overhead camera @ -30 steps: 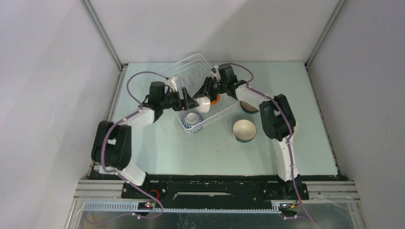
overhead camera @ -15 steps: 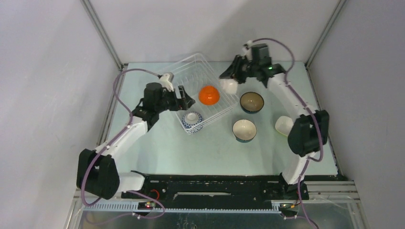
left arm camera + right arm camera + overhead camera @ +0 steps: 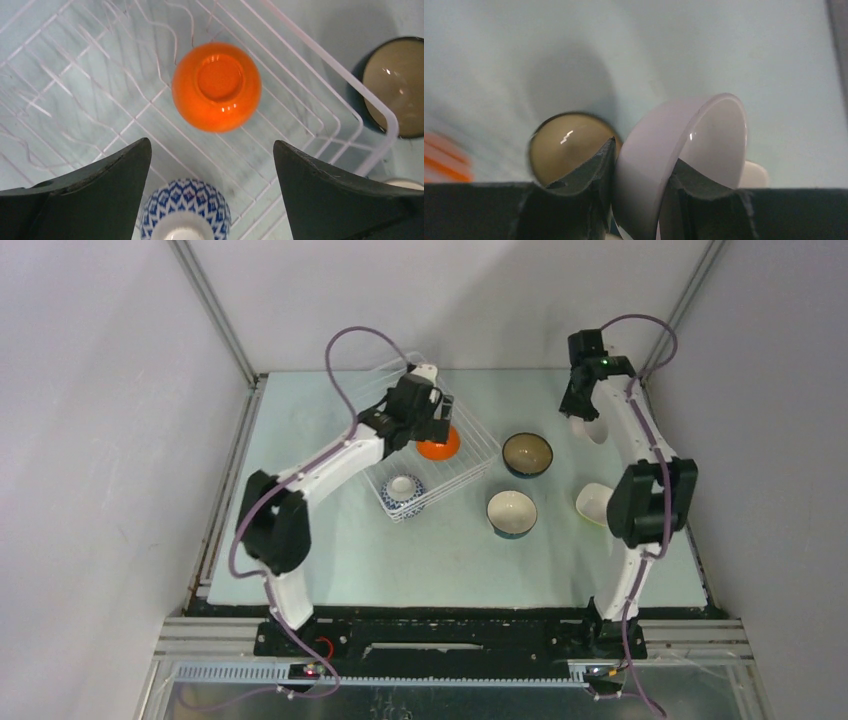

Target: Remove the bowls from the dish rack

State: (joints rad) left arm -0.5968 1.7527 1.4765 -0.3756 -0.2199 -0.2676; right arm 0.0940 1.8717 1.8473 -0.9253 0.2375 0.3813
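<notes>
Bowls are being unloaded by both arms at once. The right claw (image 3: 639, 175) is pinching the wall of the white bowl (image 3: 716, 135), one finger inside and one outside, and is holding it tilted on edge over the bench (image 3: 330, 540) near the far right corner; whether it is touching the surface I cannot tell. The left claw (image 3: 211, 150) is hanging spread wide and empty over the dish rack (image 3: 330, 61), which is sitting by the far edge, left of the middle. Just under that claw the orange bowl (image 3: 216, 86) is lying upside down on the wires, with the blue-and-white bowl (image 3: 185, 207) at the rack's near corner, seemingly foot-up too. Between rack and right edge, the dark bowl (image 3: 527, 453), the teal-rimmed bowl (image 3: 511, 513) and the pale bowl (image 3: 594, 503) are sitting upright. By my reading, the white bowl is being placed while the orange one is being lined up. Next, the right claw should be lowering and letting go, the left descending and closing across the orange dome.
</notes>
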